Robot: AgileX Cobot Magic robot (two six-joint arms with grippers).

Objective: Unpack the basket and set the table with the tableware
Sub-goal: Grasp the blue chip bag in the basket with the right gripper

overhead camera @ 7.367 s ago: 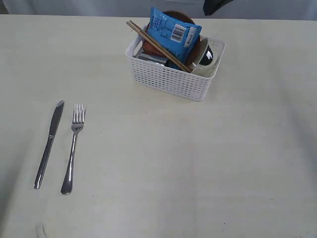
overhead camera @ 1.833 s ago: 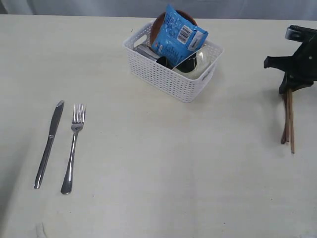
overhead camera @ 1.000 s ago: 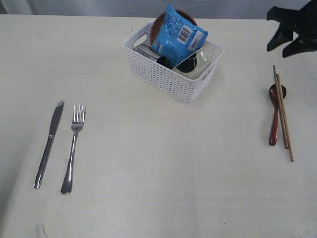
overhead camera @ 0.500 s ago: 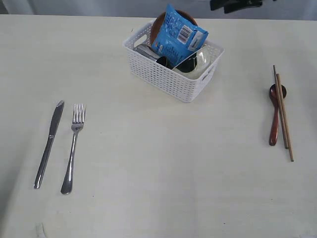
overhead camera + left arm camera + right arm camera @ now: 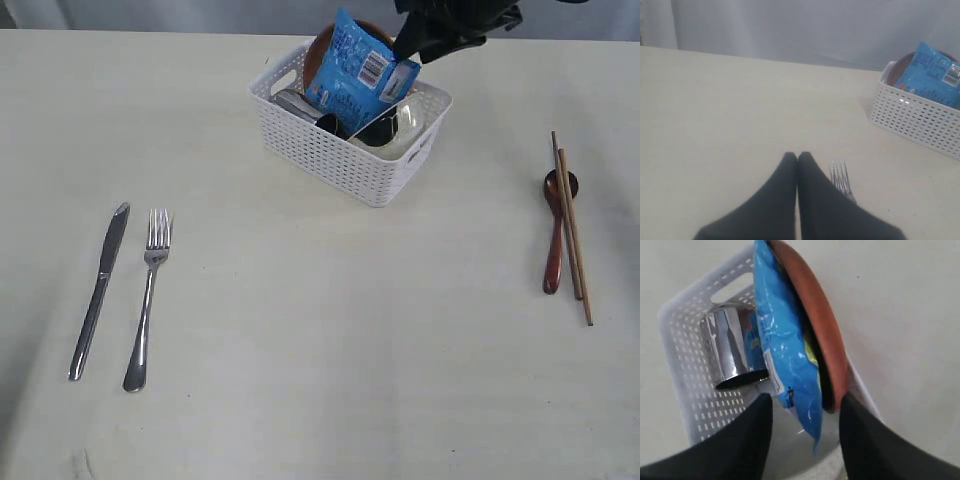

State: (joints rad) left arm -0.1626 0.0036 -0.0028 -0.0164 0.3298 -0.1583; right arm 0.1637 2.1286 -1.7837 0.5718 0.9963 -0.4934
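Now the right gripper (image 5: 805, 407) hangs spread apart over the blue packet (image 5: 780, 340) and brown plate (image 5: 815, 315) in the basket (image 5: 340, 160), the left gripper (image 5: 797, 157) pinched together near the fork (image 5: 841, 177).

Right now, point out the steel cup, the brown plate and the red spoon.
steel cup (image 5: 732, 347), right wrist view, on its shiny side wall.
brown plate (image 5: 825, 335), right wrist view, on its rim.
red spoon (image 5: 553, 252), exterior view, on its handle.
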